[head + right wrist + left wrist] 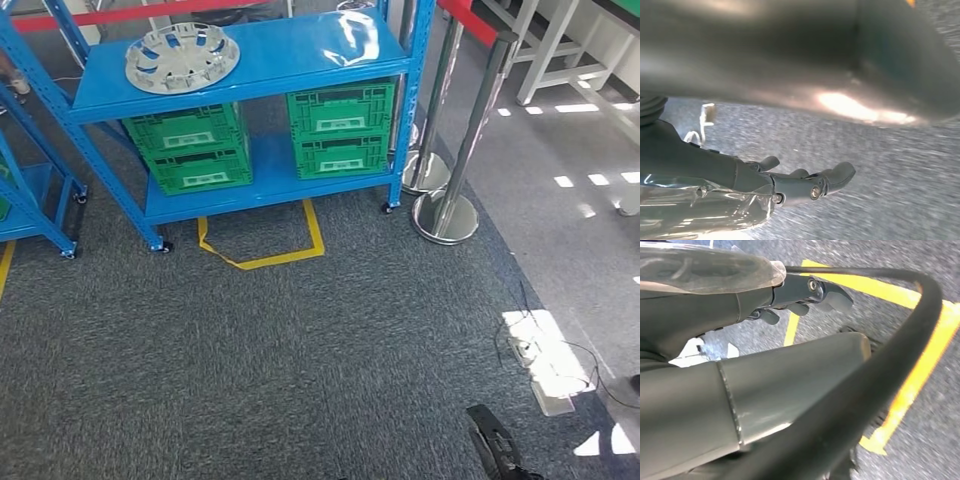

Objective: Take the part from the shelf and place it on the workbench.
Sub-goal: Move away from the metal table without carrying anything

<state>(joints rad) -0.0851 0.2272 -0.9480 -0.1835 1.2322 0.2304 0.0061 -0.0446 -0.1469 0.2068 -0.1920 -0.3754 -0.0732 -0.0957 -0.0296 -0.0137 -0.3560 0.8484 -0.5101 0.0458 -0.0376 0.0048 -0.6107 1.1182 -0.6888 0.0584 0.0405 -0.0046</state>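
You're looking at a blue painted-metal shelf [256,62] on small castors, smooth flat decks, angled side braces. The part [182,55] lies flat on the top deck toward its left end: a round silver disc, hubcap-like, dull metallic sheen, with cutouts around the rim that let the blue deck show through and a raised hub in the middle. Nothing touches it. Bright glare shows on the same deck, right end, well apart from the part. On the lower deck you've got four green crates [198,148], ribbed moulded plastic with white labels, stacked in two pairs side by side. The floor is grey speckled short-pile carpet [302,350] with yellow tape [260,258] marking a square just in front of the shelf. Two polished chrome posts [468,140] on round bases stand right of the shelf, carrying a red bar. A white power strip [540,365] with thin black cables sits on the carpet at lower right. Left hand [802,295]: hanging over the carpet and tape, dark fingers stretched out straight, lying close together, holding nothing. Right hand [791,182]: same, over plain carpet, fingers extended, slightly apart, nothing in them. Both have a clear glossy cover near the wrist.
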